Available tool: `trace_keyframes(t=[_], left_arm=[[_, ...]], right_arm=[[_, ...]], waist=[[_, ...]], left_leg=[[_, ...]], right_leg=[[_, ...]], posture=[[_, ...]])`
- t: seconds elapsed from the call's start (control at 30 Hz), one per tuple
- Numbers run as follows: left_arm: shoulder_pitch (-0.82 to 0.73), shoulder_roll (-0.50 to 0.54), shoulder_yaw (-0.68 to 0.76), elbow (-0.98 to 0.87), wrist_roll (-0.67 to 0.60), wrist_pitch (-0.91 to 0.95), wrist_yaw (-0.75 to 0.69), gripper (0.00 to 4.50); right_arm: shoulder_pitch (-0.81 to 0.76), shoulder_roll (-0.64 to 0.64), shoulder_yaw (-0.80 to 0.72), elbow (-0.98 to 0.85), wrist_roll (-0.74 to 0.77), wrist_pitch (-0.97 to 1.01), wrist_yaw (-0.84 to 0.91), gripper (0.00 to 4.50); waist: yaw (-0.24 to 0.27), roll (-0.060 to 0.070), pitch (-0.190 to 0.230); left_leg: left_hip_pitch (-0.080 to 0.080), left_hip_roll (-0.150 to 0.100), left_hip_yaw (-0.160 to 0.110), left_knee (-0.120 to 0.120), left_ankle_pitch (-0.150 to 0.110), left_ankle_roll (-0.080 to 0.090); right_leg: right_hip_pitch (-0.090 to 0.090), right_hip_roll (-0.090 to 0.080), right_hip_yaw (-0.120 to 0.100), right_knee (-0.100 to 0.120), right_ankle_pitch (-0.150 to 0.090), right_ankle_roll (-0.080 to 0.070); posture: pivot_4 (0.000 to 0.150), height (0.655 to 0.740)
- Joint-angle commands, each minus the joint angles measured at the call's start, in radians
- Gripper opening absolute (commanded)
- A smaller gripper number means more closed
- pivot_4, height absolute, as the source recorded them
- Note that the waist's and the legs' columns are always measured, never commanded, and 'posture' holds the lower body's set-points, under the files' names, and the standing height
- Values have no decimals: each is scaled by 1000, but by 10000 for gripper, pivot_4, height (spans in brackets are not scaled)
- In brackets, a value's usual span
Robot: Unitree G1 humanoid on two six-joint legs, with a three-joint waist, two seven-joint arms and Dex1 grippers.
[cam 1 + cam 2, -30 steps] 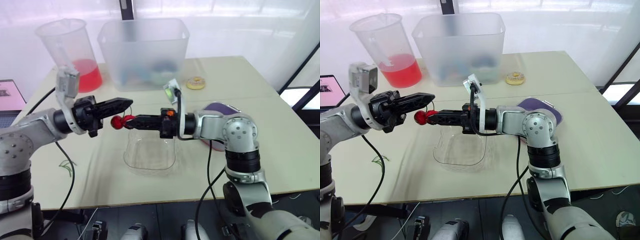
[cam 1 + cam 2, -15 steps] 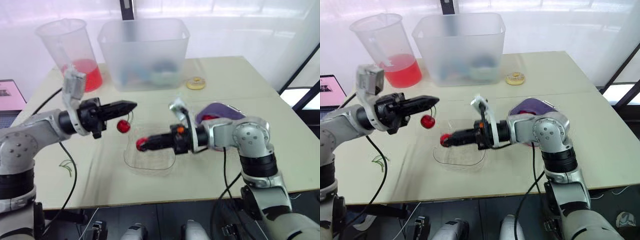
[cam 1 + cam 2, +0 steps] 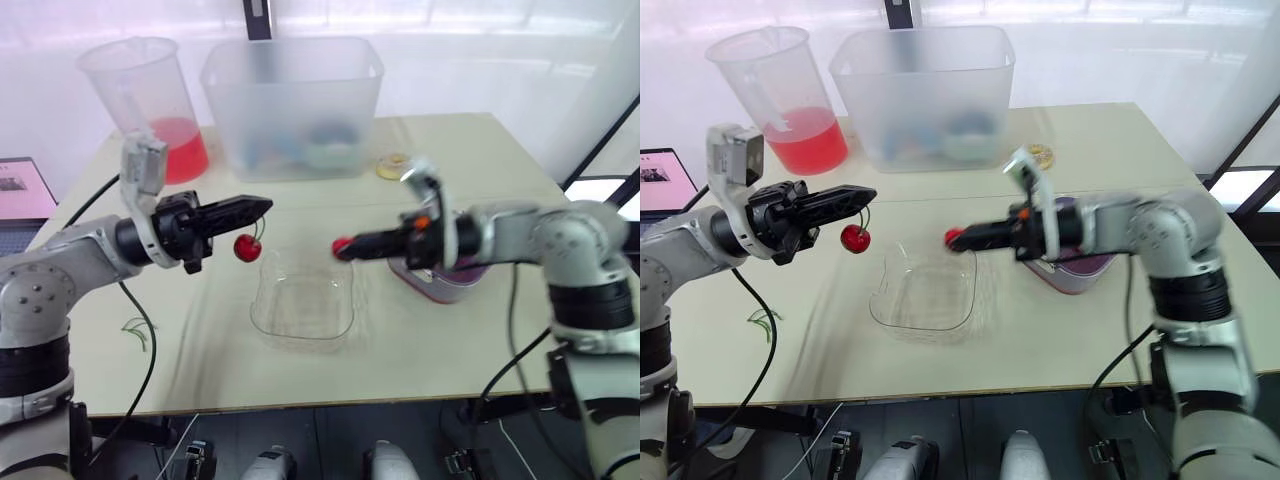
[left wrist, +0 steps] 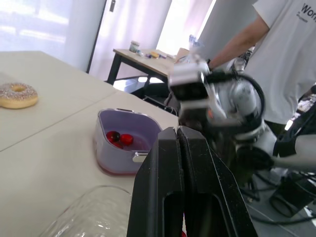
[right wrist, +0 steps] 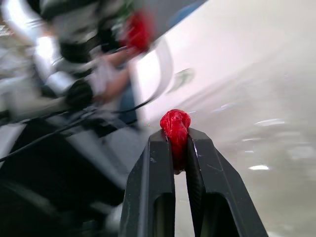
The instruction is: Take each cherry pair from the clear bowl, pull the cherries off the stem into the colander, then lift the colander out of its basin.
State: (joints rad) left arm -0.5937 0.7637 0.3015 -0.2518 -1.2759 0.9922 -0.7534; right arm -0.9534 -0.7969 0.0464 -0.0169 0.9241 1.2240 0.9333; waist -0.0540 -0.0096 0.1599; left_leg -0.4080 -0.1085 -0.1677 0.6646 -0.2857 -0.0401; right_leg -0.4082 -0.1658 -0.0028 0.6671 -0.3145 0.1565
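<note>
Hanging cherry (image 3: 247,248), stem (image 3: 257,228) vertical, pinched by left end effector (image 3: 265,206), right end effector (image 3: 352,244) pinching second cherry (image 5: 175,123)

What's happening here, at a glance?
The robot is splitting a cherry pair. Its left gripper is shut on the stem, with one cherry hanging near the clear bowl. Its right gripper pinches the other cherry above the table, between the bowl and the purple colander, which already holds several cherries.

Head stereo looks down — wrist cams along fingers (image 4: 158,197).
</note>
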Motion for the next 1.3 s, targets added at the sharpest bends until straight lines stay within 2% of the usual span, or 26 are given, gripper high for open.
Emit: trace_keyframes(t=[0.03, 0.17, 0.3, 0.4, 0.53, 0.7, 0.73, 0.83, 0.93, 1.13, 1.3], left_arm=[[1, 2, 34, -17, 1, -28, 2, 0], [0, 2, 33, -10, 16, -41, -1, 0], [5, 2, 34, -15, 19, -48, 2, 0], [8, 1, 37, -18, 18, -50, 6, 0], [9, -1, 37, -20, 15, -52, 13, 0], [-10, -7, 32, -10, 15, -58, 26, 0], [-16, -10, 34, -7, 9, -57, 31, 0], [-33, -27, 45, -8, -35, -49, 52, 0], [-43, -39, 42, -15, -65, -41, 66, 0], [-74, -90, 38, -5, -102, -58, 138, 0], [-76, -109, 18, -35, -137, -46, 163, 0]], right_arm=[[-44, -132, 75, 111, -201, -175, 130, 77], [-51, -222, 178, 247, -392, -339, 254, 77], [-34, -230, 265, 364, -576, -493, 288, 77], [-22, -231, 290, 395, -659, -559, 316, 77], [-20, -221, 287, 413, -707, -576, 351, 17416], [-53, -225, 241, 443, -733, -576, 373, 42897], [-71, -228, 219, 454, -730, -575, 375, 44062], [-102, -230, 153, 431, -676, -528, 410, 44062], [-103, -166, 51, 308, -521, -385, 441, 44062], [33, 51, -73, 35, -300, -273, 343, 44062], [53, 263, -121, -72, -151, -193, 198, 44062]], waist=[[5, 0, 0], [7, 0, 0], [6, 0, 0], [8, 0, 0], [9, 0, 0], [9, 0, 0], [9, 0, 0], [9, 0, 0], [8, 0, 0], [10, 0, 0], [10, 0, 0]], left_leg=[[0, 0, 0, 0, 0, 0], [0, 0, 2, 0, 0, 0], [0, 1, 3, 0, 0, 0], [0, 1, 3, 0, 0, 0], [0, 0, 2, 0, 0, 0], [0, 0, 2, 0, 0, 0], [0, 0, 2, 0, 0, 0], [0, 0, 2, 0, 0, 0], [0, 1, 2, 0, 0, 0], [0, 1, 1, 1, 0, 0], [-1, 0, 0, 2, 0, 0]], right_leg=[[0, 0, 0, 0, 0, 0], [0, 0, 0, 0, 0, 0], [-1, 0, 0, 0, 0, 0], [-1, 0, 1, 0, 0, 0], [-1, 0, 0, 0, 0, 0], [-1, 0, 0, 0, 0, 0], [-1, 0, 0, -1, 0, 0], [-1, 0, 0, -1, 0, 0], [-1, 0, 0, -1, 0, 0], [0, 0, 0, -1, 0, 0], [0, 0, 0, 0, 0, 0]], posture=[[1500, 7400], [1500, 7400], [1500, 7400], [1500, 7400], [1500, 7400], [1500, 7400], [1500, 7400], [1500, 7400], [1500, 7400], [1500, 7400], [1500, 7400]])
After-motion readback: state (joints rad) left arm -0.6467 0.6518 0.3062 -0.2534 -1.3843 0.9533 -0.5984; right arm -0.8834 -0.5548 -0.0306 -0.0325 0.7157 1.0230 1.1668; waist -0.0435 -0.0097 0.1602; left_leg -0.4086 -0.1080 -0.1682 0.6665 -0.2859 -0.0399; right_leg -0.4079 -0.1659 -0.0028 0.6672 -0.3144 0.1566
